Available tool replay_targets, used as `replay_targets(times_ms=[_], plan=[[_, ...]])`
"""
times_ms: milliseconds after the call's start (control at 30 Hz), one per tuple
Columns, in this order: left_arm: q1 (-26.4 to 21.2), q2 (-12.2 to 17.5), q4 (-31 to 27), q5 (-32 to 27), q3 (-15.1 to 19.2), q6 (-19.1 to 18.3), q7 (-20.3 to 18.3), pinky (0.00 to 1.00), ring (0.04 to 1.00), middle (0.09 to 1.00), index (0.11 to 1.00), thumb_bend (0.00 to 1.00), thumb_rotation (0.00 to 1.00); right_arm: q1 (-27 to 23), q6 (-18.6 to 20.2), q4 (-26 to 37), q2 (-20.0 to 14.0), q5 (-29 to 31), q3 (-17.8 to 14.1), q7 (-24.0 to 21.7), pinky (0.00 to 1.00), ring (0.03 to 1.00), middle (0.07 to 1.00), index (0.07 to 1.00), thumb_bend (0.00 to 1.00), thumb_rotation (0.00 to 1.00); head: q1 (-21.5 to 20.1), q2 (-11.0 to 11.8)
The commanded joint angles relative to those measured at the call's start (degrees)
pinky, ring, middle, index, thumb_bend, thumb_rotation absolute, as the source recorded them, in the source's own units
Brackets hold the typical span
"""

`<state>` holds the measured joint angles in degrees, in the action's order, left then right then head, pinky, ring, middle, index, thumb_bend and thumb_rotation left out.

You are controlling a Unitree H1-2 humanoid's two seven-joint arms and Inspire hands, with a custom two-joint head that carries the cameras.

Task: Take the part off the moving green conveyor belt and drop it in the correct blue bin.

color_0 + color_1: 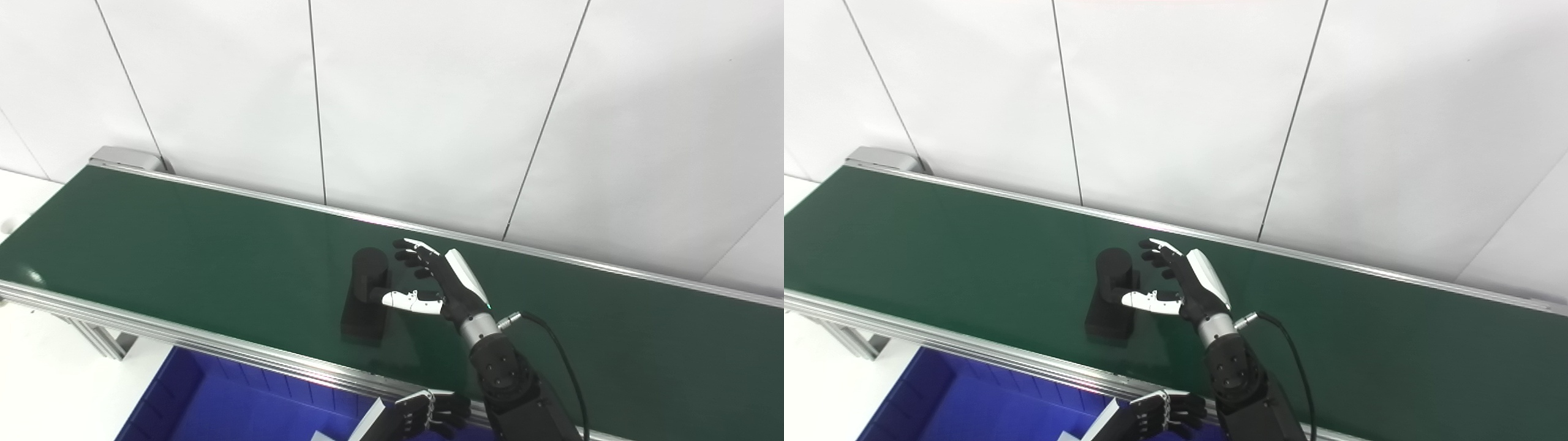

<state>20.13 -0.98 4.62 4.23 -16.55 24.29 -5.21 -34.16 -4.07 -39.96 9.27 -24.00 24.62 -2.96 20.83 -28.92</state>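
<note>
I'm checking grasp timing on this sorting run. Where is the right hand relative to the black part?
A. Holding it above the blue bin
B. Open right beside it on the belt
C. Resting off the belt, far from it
B: the right hand is spread open beside the black part, which stands on the green belt.

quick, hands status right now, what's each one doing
Right hand: open, fingers spread beside the black part, not yet closed on it.
Left hand: low by the belt's near edge, fingers curled; state cannot be told.

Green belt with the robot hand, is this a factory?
Probably a factory-style sorting test station: a long green conveyor belt in metal rails, a black part riding on it, and a blue bin waiting below.
</note>
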Motion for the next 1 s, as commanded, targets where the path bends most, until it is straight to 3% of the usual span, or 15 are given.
replay_targets(times_ms=[0, 500, 700, 800, 833, 900, 967], plan=[[0.0, -0.7, -1.5, -0.2, -0.3, 2.5, 0.4, 0.64, 0.695, 0.735, 0.740, 0.86, 0.61, -3.4, -4.3, -0.3, 1.7, -0.1, -0.2, 2.0, 0.78, 0.832, 0.810, 0.846, 0.75, 0.40, 0.0, -0.1], [0.2, -1.3, -1.7, 0.4, -1.0, 2.5, 1.5, 0.64, 0.698, 0.739, 0.739, 0.85, 0.62, -4.2, -6.5, -4.0, 1.9, -2.3, 1.2, 5.2, 0.73, 0.795, 0.795, 0.830, 0.80, 0.37, 0.3, -0.6], [0.2, -1.3, -1.8, 0.1, -1.1, 2.5, 1.5, 0.64, 0.699, 0.743, 0.737, 0.85, 0.61, -3.6, -6.9, -3.2, 2.1, -2.2, 0.9, 5.8, 0.70, 0.772, 0.772, 0.806, 0.82, 0.25, 0.2, -0.8], [0.4, -1.3, -2.0, -0.1, -1.0, 2.5, 1.4, 0.65, 0.700, 0.745, 0.738, 0.85, 0.62, -3.0, -8.7, -3.3, 2.3, -2.7, 0.5, 9.1, 0.60, 0.658, 0.682, 0.694, 0.76, 0.07, 0.0, -1.0], [0.4, -1.3, -2.0, -0.2, -1.0, 2.5, 1.4, 0.65, 0.701, 0.746, 0.738, 0.85, 0.62, -2.9, -9.5, -3.6, 2.4, -3.0, 0.4, 10.6, 0.54, 0.598, 0.589, 0.596, 0.65, 0.03, 0.0, -1.1], [0.5, -1.2, -2.1, -0.5, -1.0, 2.5, 1.3, 0.65, 0.701, 0.744, 0.736, 0.85, 0.62, -2.6, -10.8, -4.3, 2.7, -3.4, 0.0, 13.3, 0.46, 0.488, 0.514, 0.508, 0.54, 0.01, -0.3, -1.2], [0.5, -1.2, -2.2, -0.5, -0.9, 2.5, 1.3, 0.65, 0.699, 0.740, 0.734, 0.86, 0.62, -2.5, -11.6, -4.7, 2.7, -3.9, 0.0, 15.2, 0.45, 0.458, 0.500, 0.498, 0.53, 0.00, -0.4, -1.2]])
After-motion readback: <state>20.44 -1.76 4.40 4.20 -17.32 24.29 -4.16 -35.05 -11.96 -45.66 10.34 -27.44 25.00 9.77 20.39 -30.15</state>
